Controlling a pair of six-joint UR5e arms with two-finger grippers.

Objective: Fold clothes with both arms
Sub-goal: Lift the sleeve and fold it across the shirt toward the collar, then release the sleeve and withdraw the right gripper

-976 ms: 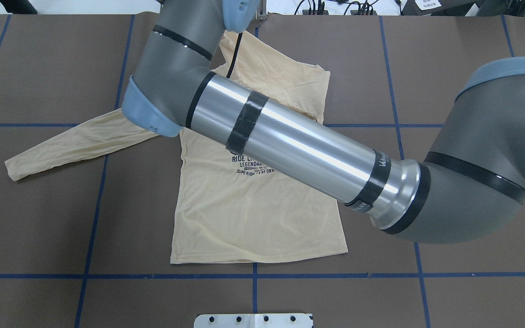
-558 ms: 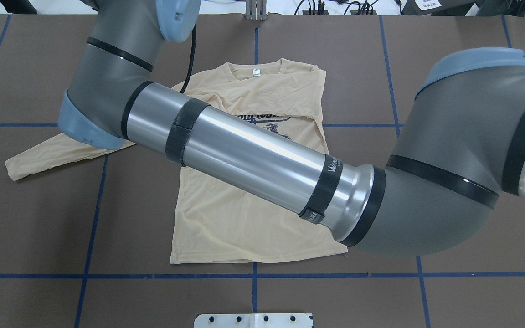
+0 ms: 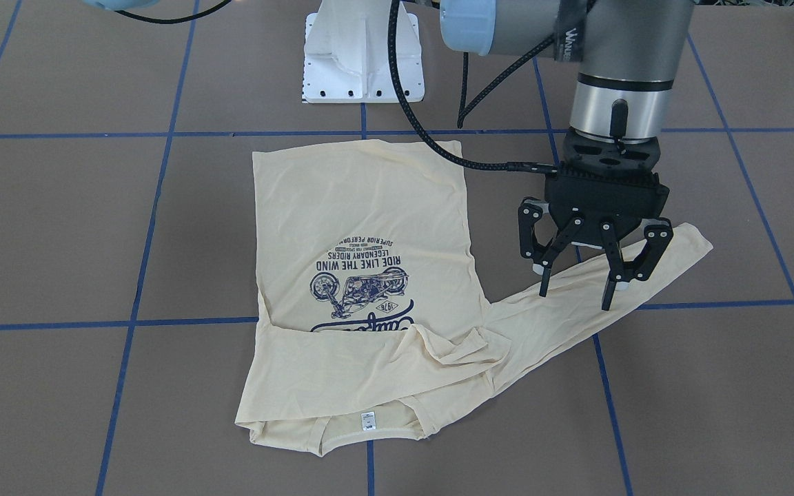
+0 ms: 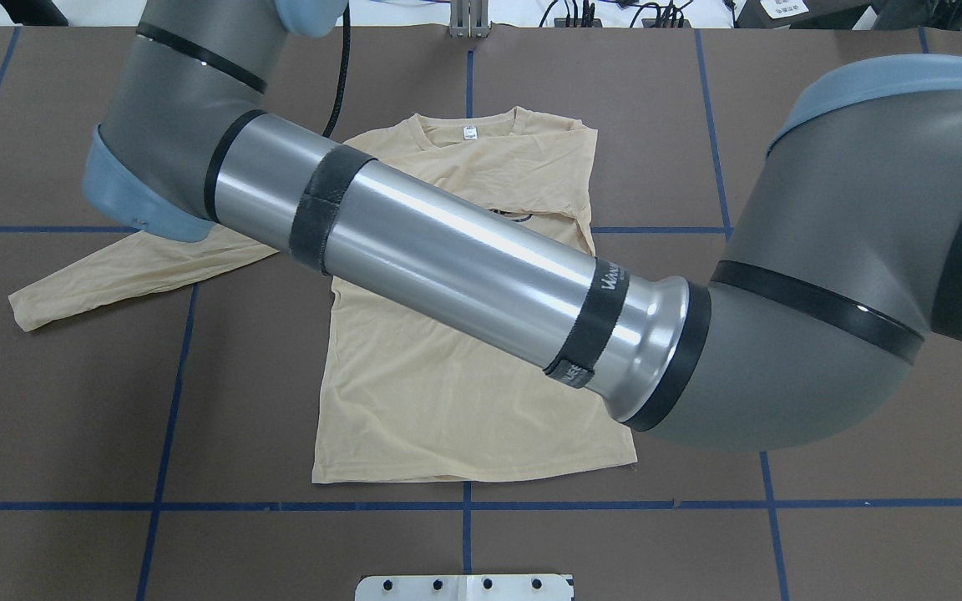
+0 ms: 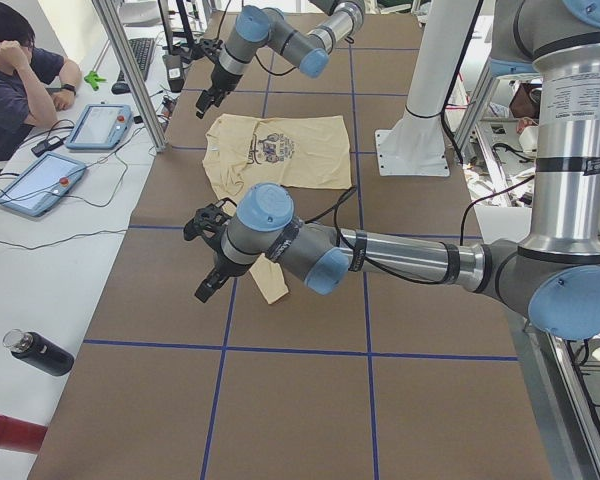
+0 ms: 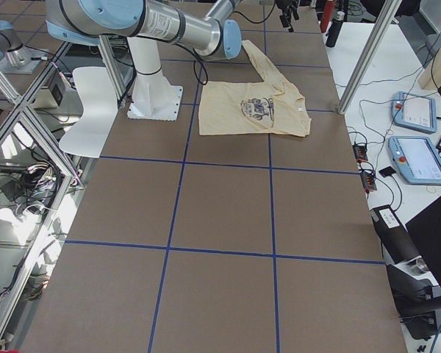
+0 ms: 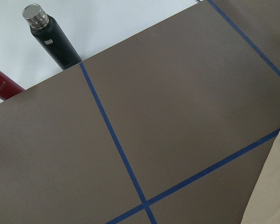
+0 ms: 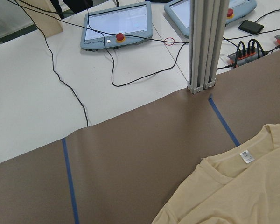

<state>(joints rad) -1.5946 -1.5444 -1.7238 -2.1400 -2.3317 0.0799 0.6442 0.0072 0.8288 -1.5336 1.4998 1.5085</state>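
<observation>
The cream-yellow T-shirt lies flat with the print up, its collar and white label toward the operators' side. One sleeve is folded across the chest. The left sleeve stretches out flat. My right arm comes in from the right and reaches across the shirt. The right gripper hangs open and empty, high over the left sleeve, touching nothing. My left gripper hovers past the sleeve's cuff near the table's left end. It shows only in the left side view, open and empty.
The white pedestal base stands behind the shirt's hem. A metal post and tablets sit past the far edge. A black bottle and a red one lie past that edge. A person sits there.
My right arm has swung to the left across the shirt, uncovering the collar and covering the print's lower lines. The shirt has not moved.
</observation>
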